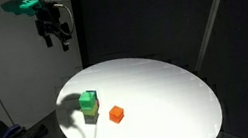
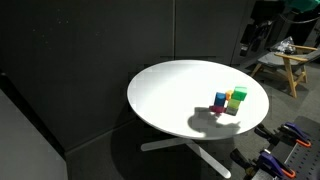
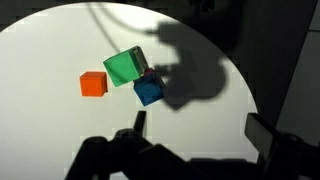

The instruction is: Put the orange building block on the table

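Ext. view: 1 orange building block (image 1: 116, 114) sits flat on the table (image 1: 167, 82), just beside but not touching 1 green stack (image 1: 89, 103). Both are near the table edge at the picture's left. How many blocks make up the stack can't be told here. The gripper (image 1: 56, 40) hangs high above the far edge, well apart from the blocks, w/ its fingers spread and nothing between them. The tabletop is round, white and brightly lit, and the walls behind are dark.

Ext. view: the table (image 2: 170, 90) stands on a white pedestal. There is 1 cluster of blocks (image 2: 231, 100) near the edge at the picture's right, showing blue, green and yellow faces. The orange one is too small to pick out for sure. 1 wooden chair (image 2: 288, 62) stands beyond the table, and the walls are black.

Wrist view: 1 orange building block (image 3: 93, 84) rests alone on the white top, a small gap from 1 green block (image 3: 124, 66). The green block is tilted and is close to 1 blue block (image 3: 148, 92). The gripper (image 3: 194, 122) fingers stand wide apart and empty. Its shadow falls next to the blocks, by the curved table edge.
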